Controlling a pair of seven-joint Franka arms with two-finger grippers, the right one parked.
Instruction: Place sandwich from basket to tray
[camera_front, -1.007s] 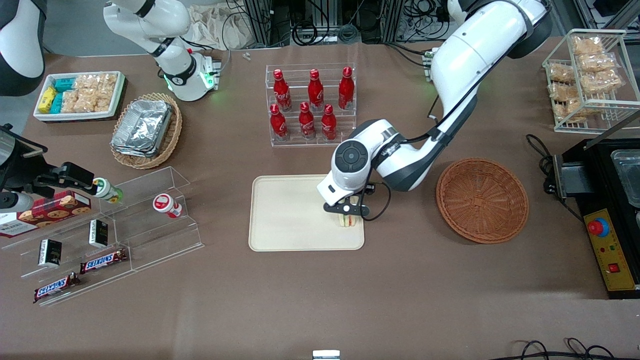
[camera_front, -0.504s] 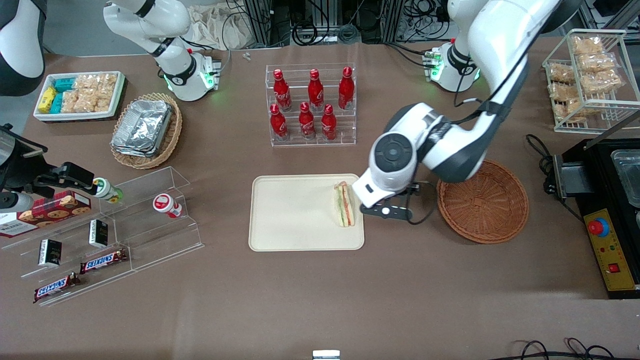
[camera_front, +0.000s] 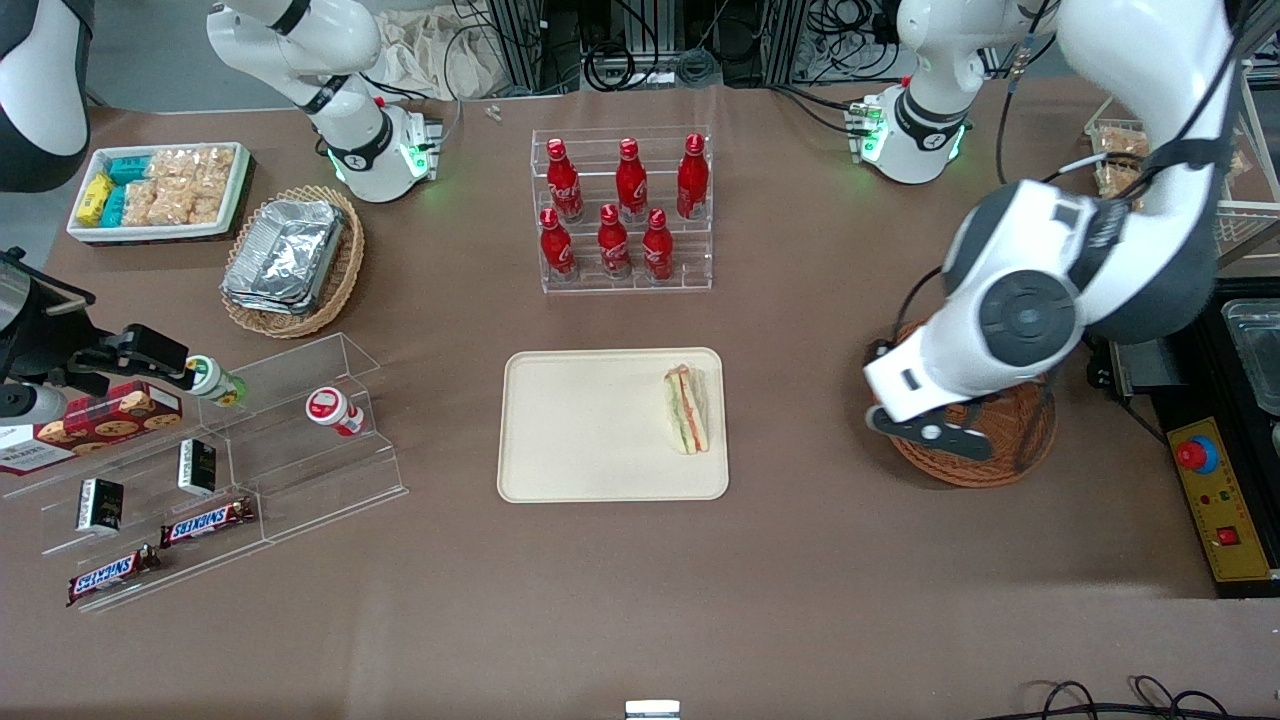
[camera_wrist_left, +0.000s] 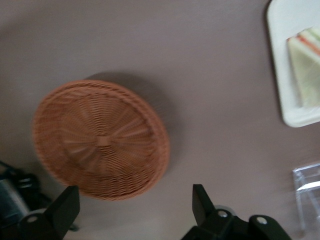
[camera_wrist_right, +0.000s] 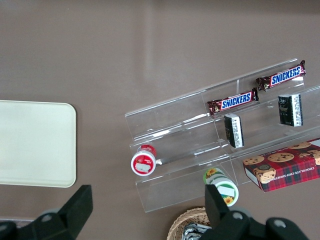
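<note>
On the cream tray the sandwich (camera_front: 688, 408) lies lengthwise along the tray (camera_front: 590, 430) edge nearest the basket (camera_wrist_left: 100, 140), while the gripper (camera_wrist_left: 132, 205) hangs spread and empty above that basket.

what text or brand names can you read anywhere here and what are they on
"SNICKERS": two bars on the clear tiered shelf.
Red bottles: white script, too small to read.
Cookie box, small dark packets and jar lids: print unreadable.
Sandwich, tray, basket: no text.
The pincer hangs open above the basket.
</note>
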